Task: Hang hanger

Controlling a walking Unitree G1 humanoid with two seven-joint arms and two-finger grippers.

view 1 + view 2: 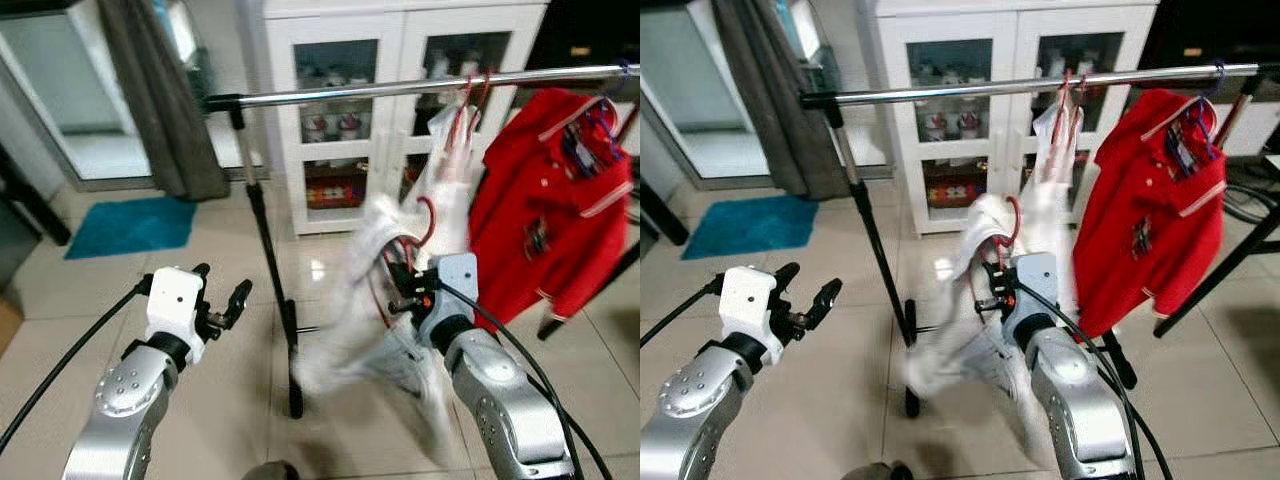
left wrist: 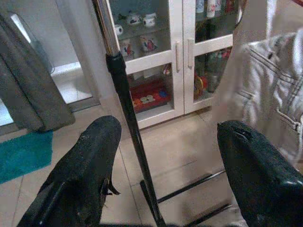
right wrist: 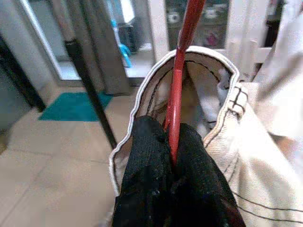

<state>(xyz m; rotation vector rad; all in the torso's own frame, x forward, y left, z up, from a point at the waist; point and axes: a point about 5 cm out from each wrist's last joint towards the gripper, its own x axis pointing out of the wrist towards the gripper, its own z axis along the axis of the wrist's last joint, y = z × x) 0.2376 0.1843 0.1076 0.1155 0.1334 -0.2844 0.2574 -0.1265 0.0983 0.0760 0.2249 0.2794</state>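
A red hanger (image 3: 179, 80) carries a white garment (image 1: 980, 300), its thin red wire rising out of the pale waistband. In the head views the garment is blurred, a white mass in the centre of the frame, just below and in front of the silver rail (image 1: 400, 88) that runs across the top. The hanger's hook (image 1: 1014, 215) curls well beneath the rail and does not touch it.

The right gripper (image 3: 173, 156) has its two black fingers pressed together on the hanger's red stem, right at the waist opening. The right arm (image 1: 500, 400) reaches up from the lower right of the frame, forearm angled towards the centre, fingers at the white cloth.

The left gripper (image 1: 222, 300) sits at the lower left of the frame, raised and pointing towards the rack's black upright post (image 1: 268, 250), its fingers (image 2: 80, 175) spread wide with nothing between them.

On the rail's right part hang another white garment (image 1: 455, 150) on a red hanger and a red polo shirt (image 1: 560, 215). A white glass-fronted cabinet (image 1: 400, 60) stands behind the rack, a grey curtain (image 1: 160, 100) at the upper left, and a teal mat (image 1: 130, 225) lies on the tiled floor (image 1: 90, 300).
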